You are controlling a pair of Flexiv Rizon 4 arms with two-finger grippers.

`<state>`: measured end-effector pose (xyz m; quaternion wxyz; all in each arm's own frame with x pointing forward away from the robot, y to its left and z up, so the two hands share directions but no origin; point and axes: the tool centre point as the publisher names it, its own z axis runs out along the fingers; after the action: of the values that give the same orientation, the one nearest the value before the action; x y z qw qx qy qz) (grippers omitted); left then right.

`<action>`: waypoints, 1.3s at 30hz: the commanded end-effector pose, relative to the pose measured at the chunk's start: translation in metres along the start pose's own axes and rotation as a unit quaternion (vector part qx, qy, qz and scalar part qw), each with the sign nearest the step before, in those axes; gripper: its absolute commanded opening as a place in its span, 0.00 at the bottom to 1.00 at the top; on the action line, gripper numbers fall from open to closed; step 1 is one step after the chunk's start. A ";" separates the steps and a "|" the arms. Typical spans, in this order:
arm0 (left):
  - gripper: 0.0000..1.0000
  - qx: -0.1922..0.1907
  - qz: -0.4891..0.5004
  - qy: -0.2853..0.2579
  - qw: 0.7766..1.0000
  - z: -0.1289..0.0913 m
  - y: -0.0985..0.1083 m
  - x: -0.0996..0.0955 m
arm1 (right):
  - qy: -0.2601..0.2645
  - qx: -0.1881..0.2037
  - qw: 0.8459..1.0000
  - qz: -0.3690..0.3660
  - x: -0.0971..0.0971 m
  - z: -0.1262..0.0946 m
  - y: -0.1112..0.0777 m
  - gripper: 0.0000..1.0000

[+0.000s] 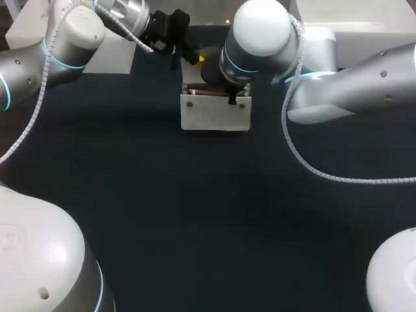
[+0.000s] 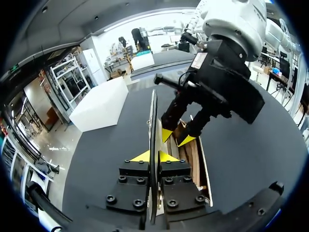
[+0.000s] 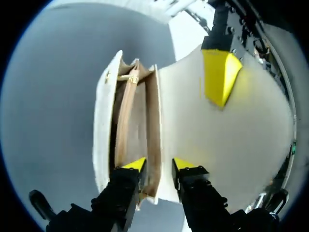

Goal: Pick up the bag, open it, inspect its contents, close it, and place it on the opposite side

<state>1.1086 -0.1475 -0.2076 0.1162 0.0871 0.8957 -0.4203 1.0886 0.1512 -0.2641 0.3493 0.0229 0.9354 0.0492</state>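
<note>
I see one white bag [image 1: 214, 117] on the one dark table [image 1: 195, 221]. The bag is open and brown inside. Its one flap [image 3: 193, 140] is held away from the bag's mouth. I have two grippers at the bag. My left gripper [image 2: 155, 156] is behind the bag, and its two yellow tips pinch the flap's edge. My right gripper [image 3: 159, 164] is just above the bag, pointing down. Its two tips are spread. One tip is inside the bag and one is outside. The bag's wall on the flap side stands between them.
</note>
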 end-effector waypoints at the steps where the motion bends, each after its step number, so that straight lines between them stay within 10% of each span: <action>1: 0.00 0.005 -0.005 -0.005 1.000 0.006 0.006 -0.001 | -0.037 0.000 0.999 -0.002 0.005 -0.029 -0.003 0.35; 9: 0.00 -0.002 -0.011 -0.029 1.000 0.017 0.026 -0.012 | -0.064 0.001 0.998 -0.011 0.009 -0.046 0.003 0.27; 15: 0.00 -0.016 0.010 -0.060 0.998 0.027 0.042 -0.024 | -0.069 0.001 0.997 -0.016 0.018 -0.049 0.003 0.00; 39: 0.00 -0.029 0.109 -0.090 0.989 0.056 0.087 -0.024 | -0.028 -0.002 1.000 0.011 0.071 -0.019 0.003 0.00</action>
<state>1.1583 -0.1380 -0.2914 0.2422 0.1407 0.8827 -0.3774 1.0211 0.1523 -0.2878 0.3705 0.0319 0.9265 0.0572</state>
